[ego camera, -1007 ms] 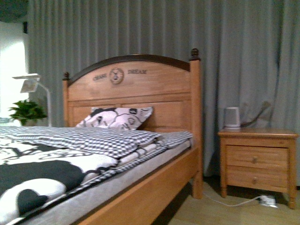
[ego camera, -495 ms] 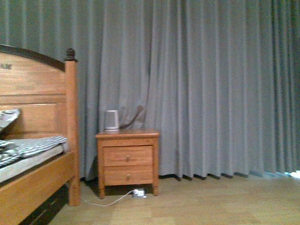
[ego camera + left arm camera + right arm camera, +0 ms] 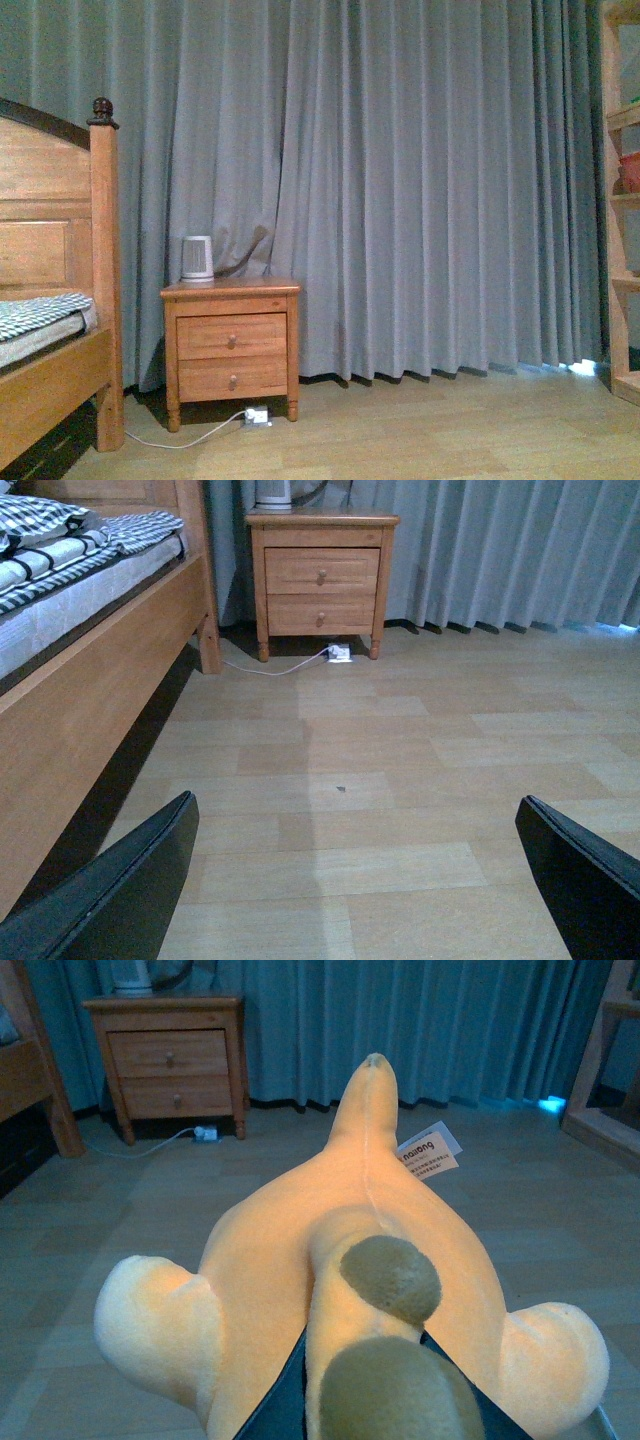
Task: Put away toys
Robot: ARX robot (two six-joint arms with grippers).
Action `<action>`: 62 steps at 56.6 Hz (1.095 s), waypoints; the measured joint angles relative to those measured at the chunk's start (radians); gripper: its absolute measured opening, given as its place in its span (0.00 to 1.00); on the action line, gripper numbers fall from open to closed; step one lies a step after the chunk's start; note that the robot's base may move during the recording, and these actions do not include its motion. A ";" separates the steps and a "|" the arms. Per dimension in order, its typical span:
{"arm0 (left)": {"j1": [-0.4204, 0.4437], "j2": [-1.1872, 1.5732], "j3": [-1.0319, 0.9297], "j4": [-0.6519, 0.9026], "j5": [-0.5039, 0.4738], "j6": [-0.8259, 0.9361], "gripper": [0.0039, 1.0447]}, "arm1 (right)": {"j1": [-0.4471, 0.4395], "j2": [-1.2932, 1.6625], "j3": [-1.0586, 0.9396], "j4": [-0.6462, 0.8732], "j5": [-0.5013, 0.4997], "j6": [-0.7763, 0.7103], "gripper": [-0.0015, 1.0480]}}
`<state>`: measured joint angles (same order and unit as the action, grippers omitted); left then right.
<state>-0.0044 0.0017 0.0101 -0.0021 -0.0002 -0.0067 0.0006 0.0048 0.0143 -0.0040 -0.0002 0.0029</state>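
Front view: a bed (image 3: 50, 340), a nightstand (image 3: 231, 345) and a shelf (image 3: 618, 200), but no toy. Left wrist view: the left fingers (image 3: 120, 890) are wide apart and hold nothing. Right wrist view: the right fingers (image 3: 280, 1410) squeeze the yellow toy (image 3: 350, 1210) above the floor (image 3: 150, 1210). It is picked up, but not put away yet.

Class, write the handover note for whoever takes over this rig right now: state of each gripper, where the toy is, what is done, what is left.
Left gripper: open, empty, above the bare wood floor.
Right gripper: shut on the soft yellow-orange plush toy, held clear of the floor.
Done: toy picked up.
Left: put it away. No bin is visible. The wooden shelf unit at the front view's right edge may be the place, but that is a guess. The two-drawer wooden nightstand and wooden bed stand to the left.
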 joint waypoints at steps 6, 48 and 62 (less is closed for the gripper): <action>0.000 0.000 0.000 0.000 0.000 0.000 0.94 | 0.000 0.000 0.000 0.000 -0.001 0.000 0.09; 0.000 0.000 0.000 0.000 0.000 0.000 0.94 | 0.000 0.000 0.000 0.000 0.000 0.000 0.09; 0.000 0.000 0.000 0.000 0.000 0.000 0.94 | 0.000 0.000 0.000 0.000 0.000 0.000 0.09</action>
<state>-0.0044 0.0017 0.0101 -0.0021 -0.0002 -0.0067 0.0006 0.0048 0.0143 -0.0040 -0.0006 0.0029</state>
